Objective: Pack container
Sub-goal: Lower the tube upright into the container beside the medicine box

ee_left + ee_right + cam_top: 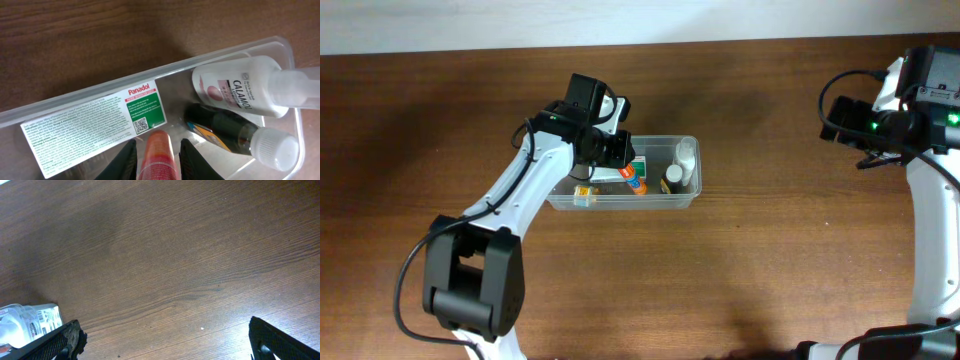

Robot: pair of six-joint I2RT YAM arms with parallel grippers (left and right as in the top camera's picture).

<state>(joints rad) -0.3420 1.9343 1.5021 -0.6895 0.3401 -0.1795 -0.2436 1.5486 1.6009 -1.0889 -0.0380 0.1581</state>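
Note:
The clear plastic container (pixel 660 141) sits mid-table; its rim also shows in the left wrist view (pixel 75 107). Inside lie a white and green Panadol box (pixel 95 130), a white calamine bottle (pixel 235 92), a dark bottle with a white cap (pixel 225 130) and a small yellow item (pixel 583 195). My left gripper (pixel 618 150) reaches into the container, and its fingers (pixel 157 146) are closed on a red-orange tube (pixel 159 155) that points down toward the floor of the tub. My right gripper (pixel 852 125) hangs open and empty (pixel 165 340) over bare table at the far right.
The wooden table (pixel 770 270) spreads around the tub. A white wall edge runs along the back (pixel 720 20). A corner of the container with a white bottle shows at the left edge of the right wrist view (pixel 25 322).

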